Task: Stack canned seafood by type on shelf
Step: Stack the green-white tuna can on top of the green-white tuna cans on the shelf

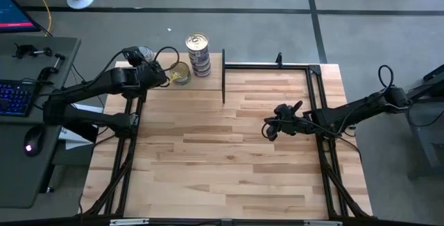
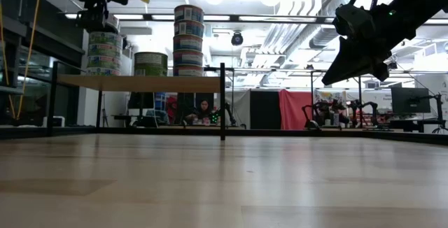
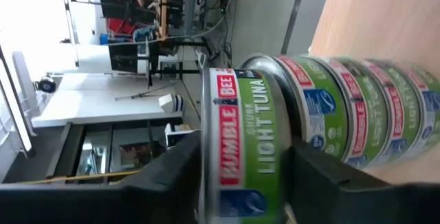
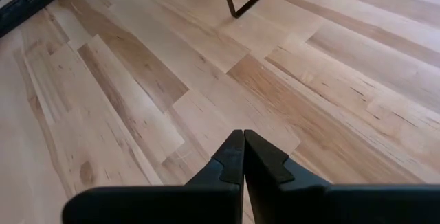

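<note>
Shelf: light-wood board on thin black uprights, being carried at the far left corner of the worktop; three stacks of canned seafood being borne on it.

Green-label stack: standing at the shelf's left end; top tin, reading "chunk light tuna", being flanked by two dark fingers in the left wrist view, the rest of the column being seen behind it.

Short green tin: sitting between the two taller stacks; gold top being shown in the high view.

Blue-white stack: the tallest, silver-topped, standing toward the shelf's right part.

Left end effector: being held beside the top of the green-label stack; fingers set on either side of the top tin; contact cannot be told.

Right end effector: being held above the bare worktop, well apart from the shelf; fingers pressed together, nothing between them.
</note>
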Available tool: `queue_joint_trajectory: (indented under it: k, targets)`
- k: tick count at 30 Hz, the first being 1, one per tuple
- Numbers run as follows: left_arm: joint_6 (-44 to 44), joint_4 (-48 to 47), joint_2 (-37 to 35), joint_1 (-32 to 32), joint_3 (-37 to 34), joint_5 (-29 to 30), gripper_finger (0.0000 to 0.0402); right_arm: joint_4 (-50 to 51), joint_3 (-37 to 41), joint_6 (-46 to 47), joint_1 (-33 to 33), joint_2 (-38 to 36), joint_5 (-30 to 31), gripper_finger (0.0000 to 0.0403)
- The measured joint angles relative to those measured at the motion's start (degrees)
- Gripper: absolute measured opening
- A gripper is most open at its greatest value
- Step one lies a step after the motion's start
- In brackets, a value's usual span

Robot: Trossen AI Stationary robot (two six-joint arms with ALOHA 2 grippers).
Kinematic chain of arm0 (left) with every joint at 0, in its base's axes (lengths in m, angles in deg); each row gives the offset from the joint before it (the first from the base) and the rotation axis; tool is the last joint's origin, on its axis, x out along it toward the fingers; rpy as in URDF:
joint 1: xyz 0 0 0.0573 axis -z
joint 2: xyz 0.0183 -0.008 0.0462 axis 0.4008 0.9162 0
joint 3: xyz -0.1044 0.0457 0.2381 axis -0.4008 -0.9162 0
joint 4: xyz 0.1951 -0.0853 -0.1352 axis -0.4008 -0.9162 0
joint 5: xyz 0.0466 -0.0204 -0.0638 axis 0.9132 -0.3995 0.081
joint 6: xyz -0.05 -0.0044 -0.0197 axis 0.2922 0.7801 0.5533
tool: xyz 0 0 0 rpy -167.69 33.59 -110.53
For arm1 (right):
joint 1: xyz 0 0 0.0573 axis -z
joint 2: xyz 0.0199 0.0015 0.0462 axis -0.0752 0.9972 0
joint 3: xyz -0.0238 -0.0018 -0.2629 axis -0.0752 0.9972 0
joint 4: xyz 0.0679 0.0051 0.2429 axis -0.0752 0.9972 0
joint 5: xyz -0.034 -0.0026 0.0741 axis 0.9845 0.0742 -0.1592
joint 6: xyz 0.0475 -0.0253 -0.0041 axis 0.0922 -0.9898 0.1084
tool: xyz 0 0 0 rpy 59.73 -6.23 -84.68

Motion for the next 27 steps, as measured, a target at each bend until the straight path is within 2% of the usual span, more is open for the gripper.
queue_joint_trajectory:
  k: [3,6,15,19,24,27]
  targets:
    - [-2.69,1.90,0.02,0.03,0.00,-0.11,0.0211,0.02,0.00,0.00,0.00,0.00,-0.02,0.0000]
    - [-5.89,3.24,0.02,0.03,0.00,-1.32,0.0234,0.02,0.00,0.00,0.00,0.00,-0.03,0.0000]
    - [-6.64,2.91,0.02,-0.32,0.56,-2.93,0.0242,0.02,0.00,0.35,0.00,-0.02,-0.42,0.0000]
    - [-5.23,2.91,0.02,-2.76,3.33,-8.25,0.0242,0.02,0.00,0.46,0.00,0.00,-0.46,0.0000]
    - [-6.19,2.84,0.00,-5.37,5.74,-9.79,0.0243,0.02,-0.01,0.57,0.00,-0.01,-0.53,0.0000]
    - [-5.47,2.67,0.02,-6.10,6.78,-12.73,0.0243,0.02,0.00,0.63,0.00,0.00,-0.61,0.0000]
